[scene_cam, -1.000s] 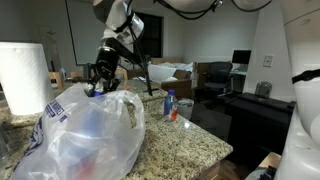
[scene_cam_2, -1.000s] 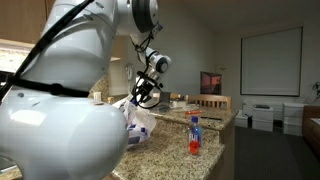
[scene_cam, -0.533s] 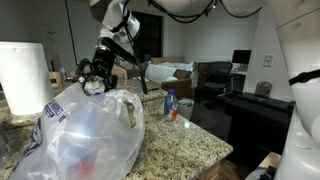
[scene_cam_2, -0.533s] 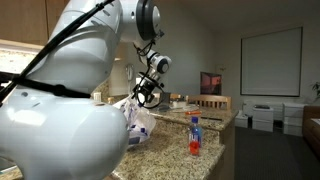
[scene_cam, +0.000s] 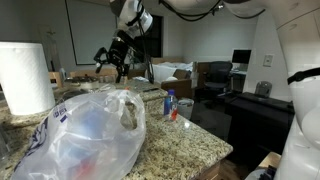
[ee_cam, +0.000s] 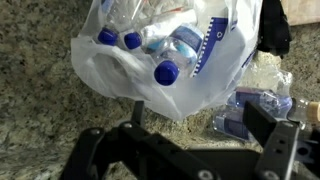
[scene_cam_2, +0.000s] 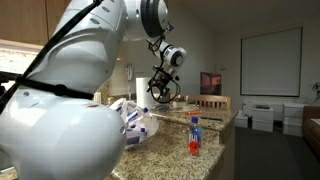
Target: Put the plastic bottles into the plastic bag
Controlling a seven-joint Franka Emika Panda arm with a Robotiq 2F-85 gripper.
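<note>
The plastic bag [scene_cam: 85, 135] lies crumpled on the granite counter, also seen in the other exterior view [scene_cam_2: 133, 120]. In the wrist view the bag [ee_cam: 215, 45] holds several plastic bottles with blue caps [ee_cam: 167, 72]. One more bottle [ee_cam: 250, 104] lies by the bag's edge; I cannot tell whether it is inside. A bottle with red-orange colouring [scene_cam_2: 195, 135] [scene_cam: 170, 105] stands upright on the counter, apart from the bag. My gripper [scene_cam: 113, 60] hangs open and empty above the bag [scene_cam_2: 160, 90], and its fingers frame the bag's edge, a bottle and some counter in the wrist view [ee_cam: 200, 118].
A white paper towel roll [scene_cam: 25, 75] stands beside the bag. The granite counter [scene_cam: 190, 145] ends just past the upright bottle. Desks, boxes and a monitor fill the room behind.
My gripper has opened and lifted up and away from the mouth of the bag. The bag has settled a little lower.
</note>
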